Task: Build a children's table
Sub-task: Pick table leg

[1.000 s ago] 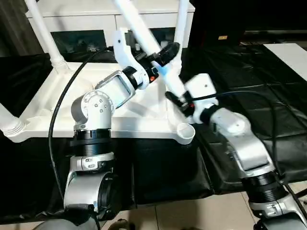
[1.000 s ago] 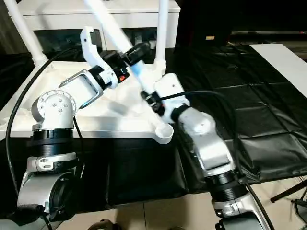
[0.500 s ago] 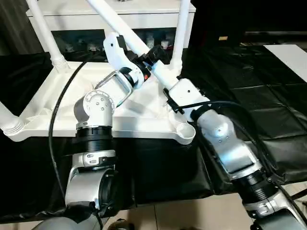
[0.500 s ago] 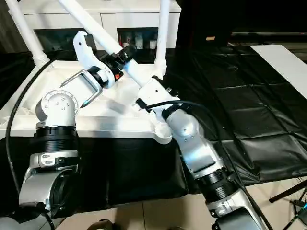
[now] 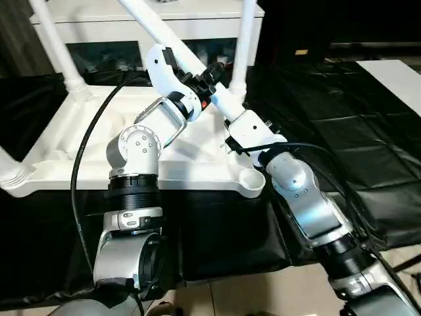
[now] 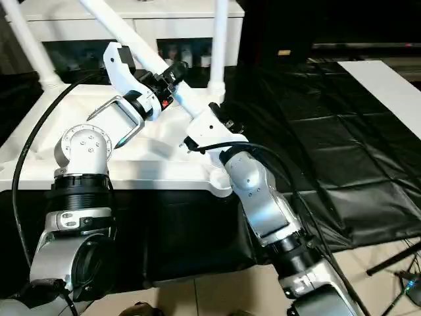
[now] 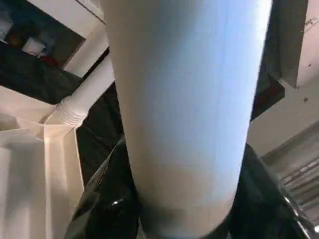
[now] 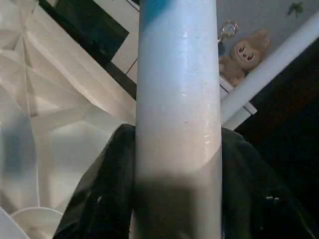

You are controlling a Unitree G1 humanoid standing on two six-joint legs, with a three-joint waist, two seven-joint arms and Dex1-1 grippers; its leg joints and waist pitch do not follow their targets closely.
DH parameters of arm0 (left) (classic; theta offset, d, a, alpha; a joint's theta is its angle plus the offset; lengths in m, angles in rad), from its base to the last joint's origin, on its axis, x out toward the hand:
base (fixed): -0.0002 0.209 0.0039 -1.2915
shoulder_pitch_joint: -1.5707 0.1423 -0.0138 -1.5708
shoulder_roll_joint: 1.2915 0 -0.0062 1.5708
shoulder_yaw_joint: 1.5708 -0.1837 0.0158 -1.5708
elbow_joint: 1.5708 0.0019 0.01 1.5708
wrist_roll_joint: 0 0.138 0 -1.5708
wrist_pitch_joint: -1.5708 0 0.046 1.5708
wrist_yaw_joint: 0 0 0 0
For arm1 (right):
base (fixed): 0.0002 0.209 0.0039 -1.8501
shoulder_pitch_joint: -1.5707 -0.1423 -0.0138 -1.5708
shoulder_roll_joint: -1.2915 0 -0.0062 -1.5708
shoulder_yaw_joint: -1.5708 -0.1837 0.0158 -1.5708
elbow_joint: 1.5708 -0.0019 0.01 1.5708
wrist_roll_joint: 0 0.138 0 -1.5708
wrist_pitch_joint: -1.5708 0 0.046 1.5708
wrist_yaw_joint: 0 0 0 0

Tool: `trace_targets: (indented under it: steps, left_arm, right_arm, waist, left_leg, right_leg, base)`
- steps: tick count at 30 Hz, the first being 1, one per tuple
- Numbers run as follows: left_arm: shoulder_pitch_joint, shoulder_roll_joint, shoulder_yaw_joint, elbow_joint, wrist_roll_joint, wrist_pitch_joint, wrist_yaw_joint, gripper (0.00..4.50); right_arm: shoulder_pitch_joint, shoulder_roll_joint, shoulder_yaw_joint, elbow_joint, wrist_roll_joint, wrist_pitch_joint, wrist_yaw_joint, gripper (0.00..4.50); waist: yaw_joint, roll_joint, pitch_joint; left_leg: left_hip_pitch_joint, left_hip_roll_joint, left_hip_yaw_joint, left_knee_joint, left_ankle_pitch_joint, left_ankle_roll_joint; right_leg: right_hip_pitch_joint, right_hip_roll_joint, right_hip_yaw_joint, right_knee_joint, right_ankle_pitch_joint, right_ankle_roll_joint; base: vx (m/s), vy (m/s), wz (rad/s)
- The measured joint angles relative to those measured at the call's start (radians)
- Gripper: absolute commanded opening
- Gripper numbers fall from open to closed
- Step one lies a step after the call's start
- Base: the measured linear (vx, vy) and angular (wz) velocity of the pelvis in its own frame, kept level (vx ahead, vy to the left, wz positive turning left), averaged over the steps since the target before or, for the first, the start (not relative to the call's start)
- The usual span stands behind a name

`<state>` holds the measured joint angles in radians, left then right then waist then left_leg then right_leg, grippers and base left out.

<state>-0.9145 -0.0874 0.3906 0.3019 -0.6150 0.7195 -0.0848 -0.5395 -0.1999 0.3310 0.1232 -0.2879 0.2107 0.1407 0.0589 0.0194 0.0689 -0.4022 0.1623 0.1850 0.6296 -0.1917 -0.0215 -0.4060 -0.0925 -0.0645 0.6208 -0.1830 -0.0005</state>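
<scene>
While both hands grip the last loose leg (image 5: 172, 39), the left hand (image 5: 209, 74) higher on the tube and the right hand (image 5: 231, 131) closed around its lower end, the leg slants over the upturned children's table (image 5: 79, 155), which lies on the black tabletop (image 5: 368, 138) at its left part. The open socket (image 5: 251, 179) waits at the table's near right corner, just beside the right hand. The likely failure is misalignment: driven in at this tilt, the tube may jam on the socket rim, or push the light table sideways across the cloth.
</scene>
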Motion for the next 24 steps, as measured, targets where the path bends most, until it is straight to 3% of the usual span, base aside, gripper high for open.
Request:
trace_targets:
  steps: [7, 13, 14, 17, 18, 20, 24]
  left_arm:
    - [0.001, 0.046, -0.038, 0.001, 0.027, -0.039, -0.054, 1.82]
    - [0.007, 0.190, -0.188, 0.040, 0.113, -0.119, -0.304, 1.82]
    - [0.008, 0.227, -0.232, 0.040, 0.120, -0.112, -0.389, 1.82]
    - [0.007, 0.255, -0.274, 0.038, 0.114, -0.085, -0.499, 1.82]
    - [0.008, 0.290, -0.316, 0.031, 0.102, -0.056, -0.572, 1.82]
    - [0.007, 0.336, -0.357, 0.015, 0.085, -0.021, -0.682, 1.82]
    - [-0.001, 0.369, -0.395, 0.006, 0.055, -0.005, -0.834, 1.82]
  right_arm:
    - [0.000, 0.001, -0.019, 0.000, 0.048, -0.021, 0.031, 3.06]
    - [0.001, 0.006, -0.148, -0.056, 0.340, 0.060, 0.280, 3.45]
    - [0.000, -0.023, -0.173, -0.080, 0.419, 0.110, 0.368, 3.45]
    - [-0.002, -0.074, -0.216, -0.106, 0.541, 0.213, 0.506, 3.45]
    - [-0.001, -0.137, -0.219, -0.119, 0.597, 0.263, 0.595, 3.74]
    - [-0.003, -0.216, -0.255, -0.118, 0.668, 0.324, 0.713, 3.81]
    - [-0.020, -0.275, -0.295, -0.091, 0.753, 0.404, 0.834, 4.04]
  waist:
    - [-0.002, 0.000, 0.000]
    - [0.001, 0.000, 0.000]
    - [0.005, 0.000, 0.000]
    - [0.008, 0.000, 0.000]
    - [0.010, 0.000, 0.000]
    - [0.011, -0.001, 0.000]
    - [0.007, -0.001, 0.000]
  left_leg:
    - [0.000, 0.000, 0.000, 0.000, 0.001, 0.002]
    - [0.000, 0.000, 0.000, 0.000, 0.002, 0.003]
    - [0.000, 0.000, 0.000, 0.000, 0.004, 0.007]
    - [0.000, 0.000, 0.000, 0.002, 0.004, 0.008]
    - [0.000, 0.000, 0.000, 0.002, 0.004, 0.008]
    - [0.001, 0.000, 0.000, 0.003, 0.005, 0.009]
    - [0.003, 0.001, 0.001, 0.004, 0.004, 0.004]
  right_leg:
    - [0.000, 0.000, 0.000, 0.000, 0.000, 0.000]
    - [0.000, 0.000, 0.000, 0.000, 0.000, 0.000]
    - [0.001, 0.000, 0.000, 0.000, 0.000, 0.000]
    - [0.002, 0.000, 0.000, 0.000, 0.001, -0.002]
    - [0.002, -0.001, 0.000, 0.001, 0.001, -0.002]
    - [0.002, -0.001, 0.000, 0.002, 0.002, -0.003]
    - [0.002, -0.001, 0.000, 0.006, 0.003, -0.004]
  base:
    - [0.000, 0.000, 0.00]
    - [0.000, 0.000, 0.00]
    - [0.000, 0.000, 0.00]
    - [0.000, 0.000, 0.00]
    - [0.000, 0.000, 0.00]
    - [0.000, 0.000, 0.00]
    - [0.000, 0.000, 0.00]
